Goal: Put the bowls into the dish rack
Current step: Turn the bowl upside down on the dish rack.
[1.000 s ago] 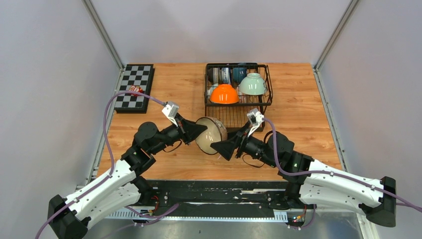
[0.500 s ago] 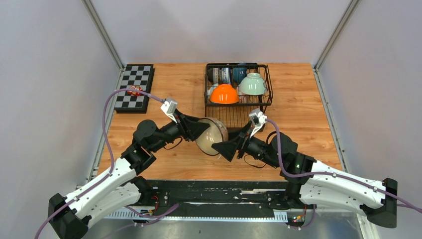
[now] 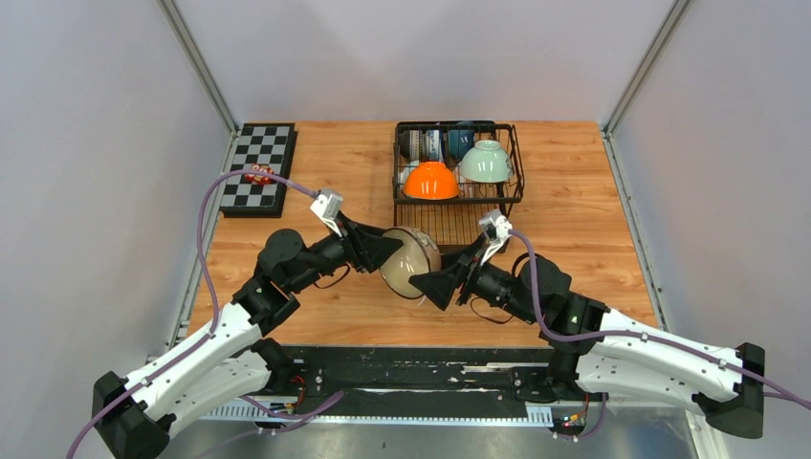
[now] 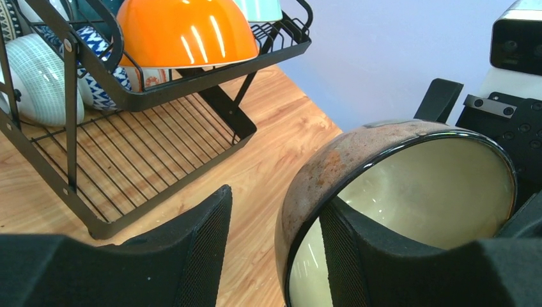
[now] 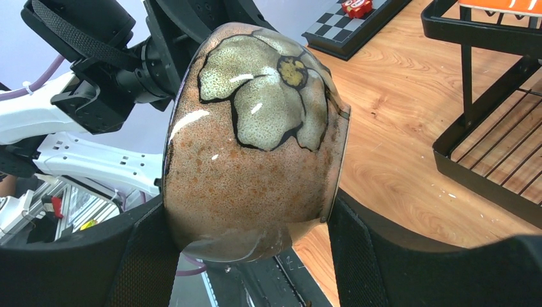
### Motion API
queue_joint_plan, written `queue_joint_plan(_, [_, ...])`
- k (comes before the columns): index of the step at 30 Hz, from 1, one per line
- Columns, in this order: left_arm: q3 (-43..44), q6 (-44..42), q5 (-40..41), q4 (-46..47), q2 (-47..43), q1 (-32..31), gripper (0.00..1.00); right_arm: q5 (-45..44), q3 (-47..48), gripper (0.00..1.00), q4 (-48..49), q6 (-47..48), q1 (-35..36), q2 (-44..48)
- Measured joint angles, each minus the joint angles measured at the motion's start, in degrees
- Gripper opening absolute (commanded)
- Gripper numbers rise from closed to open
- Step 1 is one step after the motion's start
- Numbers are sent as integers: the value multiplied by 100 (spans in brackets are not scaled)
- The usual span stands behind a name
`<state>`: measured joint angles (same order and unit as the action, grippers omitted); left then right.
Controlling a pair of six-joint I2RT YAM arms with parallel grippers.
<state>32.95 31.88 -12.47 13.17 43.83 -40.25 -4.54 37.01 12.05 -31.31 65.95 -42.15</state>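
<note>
Right gripper [image 5: 252, 249] first: we see its two black pads clamped on opposite sides of a speckled brown bowl [image 5: 255, 147]. It holds the bowl on its side, off the table, just short of the near side of the dish rack [image 3: 457, 218]. The left gripper [image 4: 275, 256] straddles that bowl's dark rim with its jaws parted. One finger sits inside the cream hollow, and the other stands off the outer wall with a gap showing.

Under them lies the wooden table [image 3: 325, 172], orange-brown boards with a few white flecks. Farther back, the rack stands at the far edge, right of the middle. An orange bowl [image 3: 431, 181] and a pale green bowl [image 3: 485, 162] lie mouth-down in its upper basket. A checkerboard [image 3: 256, 167] lies at the far left corner with a small red thing [image 3: 258, 173] on it. Plain grey walls [image 3: 105, 143] close in the table on three sides.

Only the right wrist view gives us the cream flower, outlined in black, on the bowl's outside. The left wrist view shows us a white striped bowl [image 4: 38, 77] and a blue-patterned one [image 4: 102, 70] tucked under the basket.
</note>
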Motion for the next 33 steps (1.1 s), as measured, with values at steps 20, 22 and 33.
queue_joint_plan(20, [48,-214,-426,-105,210,-2,0,-219,105,3,-122,114,0,-20])
queue_joint_plan(22, [48,-212,-422,-103,208,-2,0,-214,105,10,-122,111,0,-20])
queue_joint_plan(33, [48,-166,-413,-44,262,-7,0,-192,105,73,-177,79,-2,31])
